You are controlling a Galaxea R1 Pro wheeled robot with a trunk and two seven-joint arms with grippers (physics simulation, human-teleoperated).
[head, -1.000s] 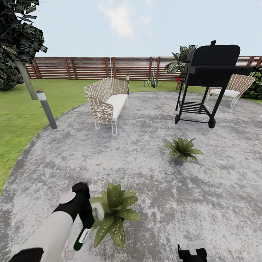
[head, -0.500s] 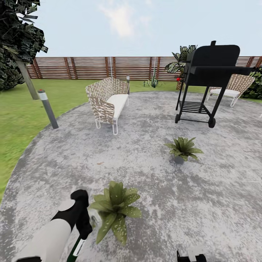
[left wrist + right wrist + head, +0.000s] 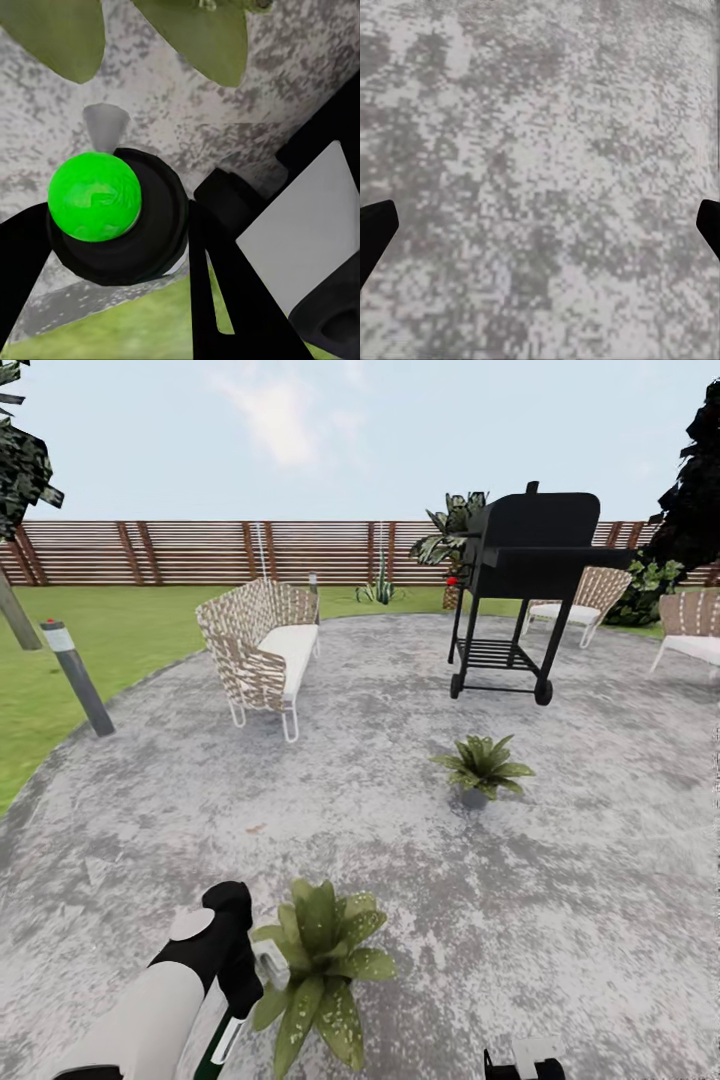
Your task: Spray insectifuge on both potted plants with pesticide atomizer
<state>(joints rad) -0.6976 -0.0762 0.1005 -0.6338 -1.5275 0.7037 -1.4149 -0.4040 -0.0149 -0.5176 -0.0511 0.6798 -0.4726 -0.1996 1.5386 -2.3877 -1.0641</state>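
- The left claw (image 3: 240, 1000), at the lower left of the head view, is closed on the spray bottle (image 3: 228, 1035), whose long axis slants down and left.
- The near plant (image 3: 322, 968) sits just right of its nozzle, white specks on its lower leaves.
- The far plant (image 3: 482, 765) lies well apart, up and right.
- The right claw (image 3: 540, 225) hangs wide open, empty, over paving (image 3: 547, 150).

Paving (image 3: 560, 920) mottled grey; grill (image 3: 520, 575) black (fence (image 3: 200, 552) brown).
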